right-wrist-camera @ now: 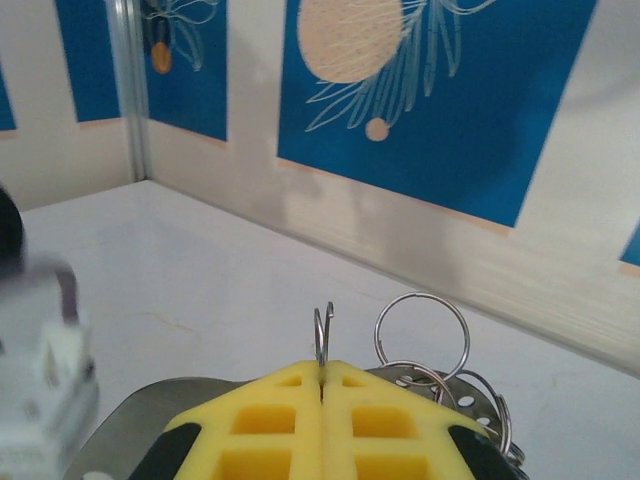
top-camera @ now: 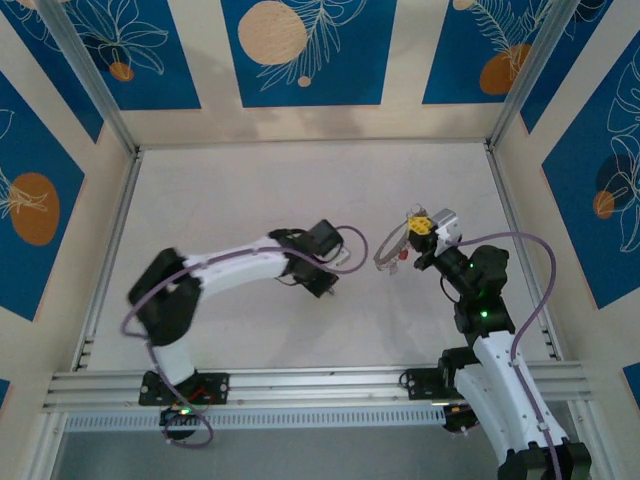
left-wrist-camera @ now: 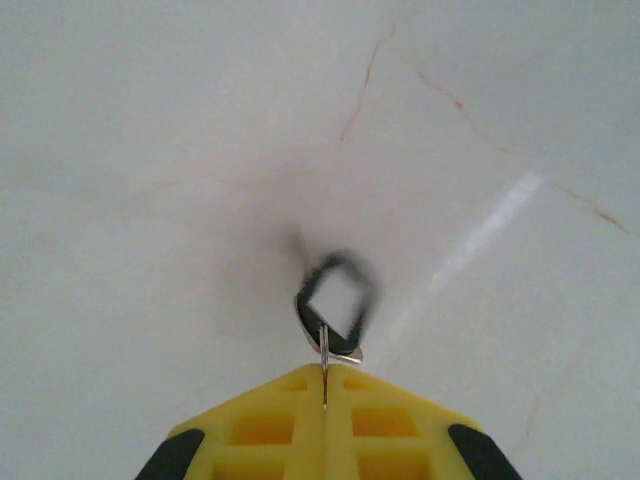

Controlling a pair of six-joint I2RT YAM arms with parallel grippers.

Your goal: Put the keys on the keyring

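My left gripper points down at the table, its yellow fingers shut on a thin loop of metal wire with a black, blurred square loop that hangs just past the tips. In the top view this gripper is at mid-table. My right gripper is shut on the keyring, seen edge-on as a thin grey wire loop sticking up from the tips. In the top view the right gripper holds the keyring out to its left, roughly a hand's width from the left gripper.
Smaller split rings and silvery pieces with holes hang bunched right of the right fingertips. The white table is enclosed by blue-patterned walls. A metal rail runs along the near edge.
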